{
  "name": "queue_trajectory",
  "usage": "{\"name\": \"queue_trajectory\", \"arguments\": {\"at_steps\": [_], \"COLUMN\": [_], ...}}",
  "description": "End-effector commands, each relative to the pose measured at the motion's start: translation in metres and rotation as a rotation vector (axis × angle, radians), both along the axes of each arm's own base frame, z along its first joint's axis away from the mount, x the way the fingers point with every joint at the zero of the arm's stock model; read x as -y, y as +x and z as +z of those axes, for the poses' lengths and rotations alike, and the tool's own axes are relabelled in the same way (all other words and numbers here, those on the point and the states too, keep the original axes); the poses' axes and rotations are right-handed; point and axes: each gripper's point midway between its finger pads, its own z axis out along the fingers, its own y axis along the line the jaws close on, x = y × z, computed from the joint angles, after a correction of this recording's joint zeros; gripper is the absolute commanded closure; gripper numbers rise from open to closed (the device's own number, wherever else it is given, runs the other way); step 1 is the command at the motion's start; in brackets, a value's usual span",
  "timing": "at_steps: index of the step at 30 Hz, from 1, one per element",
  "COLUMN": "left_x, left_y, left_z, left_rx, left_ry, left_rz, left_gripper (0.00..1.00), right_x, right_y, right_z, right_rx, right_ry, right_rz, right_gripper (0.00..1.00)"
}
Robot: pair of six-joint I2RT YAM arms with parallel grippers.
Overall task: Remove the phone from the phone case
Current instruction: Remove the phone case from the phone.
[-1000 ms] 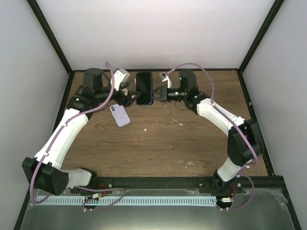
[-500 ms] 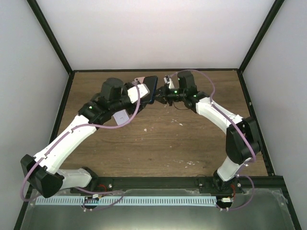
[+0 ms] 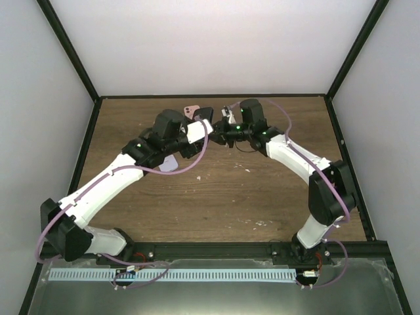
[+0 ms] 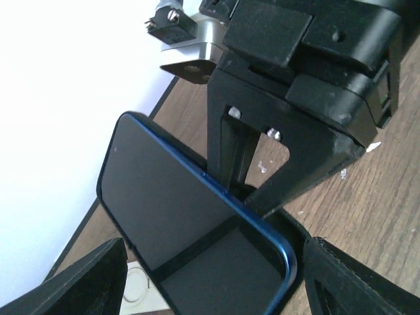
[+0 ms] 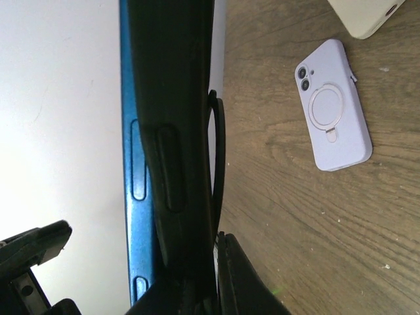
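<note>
The dark phone with a blue rim (image 4: 177,210) sits in a black case (image 5: 177,131) and is held on edge above the back of the table (image 3: 205,117). My right gripper (image 3: 220,131) is shut on the case; one finger (image 5: 244,282) presses its back, and the same gripper shows behind the phone in the left wrist view (image 4: 262,164). My left gripper (image 4: 213,292) is open, its fingers (image 4: 85,282) wide apart on either side of the phone's near end. I cannot tell whether they touch it.
A lavender phone case with a ring (image 5: 335,108) lies flat on the wooden table, half under my left arm (image 3: 169,162). A cream object (image 5: 367,16) lies beyond it. A small pink item (image 3: 191,109) is near the back wall.
My left arm swung right and forward, bringing its gripper from the phone's left side to around its end. The phone tipped from face-up to on edge. The right gripper turned and sank a little.
</note>
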Motion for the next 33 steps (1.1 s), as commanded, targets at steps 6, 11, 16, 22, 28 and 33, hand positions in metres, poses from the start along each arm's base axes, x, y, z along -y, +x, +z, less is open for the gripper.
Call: {"name": "queue_trajectory", "arguments": {"at_steps": [6, 11, 16, 22, 28, 33], "left_x": [-0.002, -0.022, -0.036, -0.030, -0.029, -0.031], "left_y": [0.014, 0.028, 0.034, 0.034, 0.039, 0.038], "left_z": [-0.014, -0.020, -0.027, -0.037, -0.046, -0.044], "left_rx": [0.054, 0.158, 0.226, 0.285, 0.294, 0.303], "left_ry": [0.101, 0.206, 0.292, 0.362, 0.391, 0.390], "left_rz": [0.044, 0.132, 0.176, 0.168, 0.177, 0.184], "left_gripper": [0.29, 0.38, 0.45, 0.47, 0.49, 0.70], "right_x": [-0.011, -0.010, -0.011, -0.021, -0.030, -0.029], "right_y": [-0.012, -0.015, -0.016, -0.025, -0.036, -0.040], "right_z": [0.029, 0.026, 0.025, 0.024, 0.026, 0.018], "right_rx": [0.076, 0.076, 0.072, 0.075, 0.111, 0.105], "right_ry": [0.058, 0.051, 0.054, 0.060, 0.059, 0.052], "right_rz": [0.057, 0.062, 0.073, 0.110, 0.152, 0.157], "right_gripper": [0.99, 0.99, 0.99, 0.99, 0.99, 0.99]}}
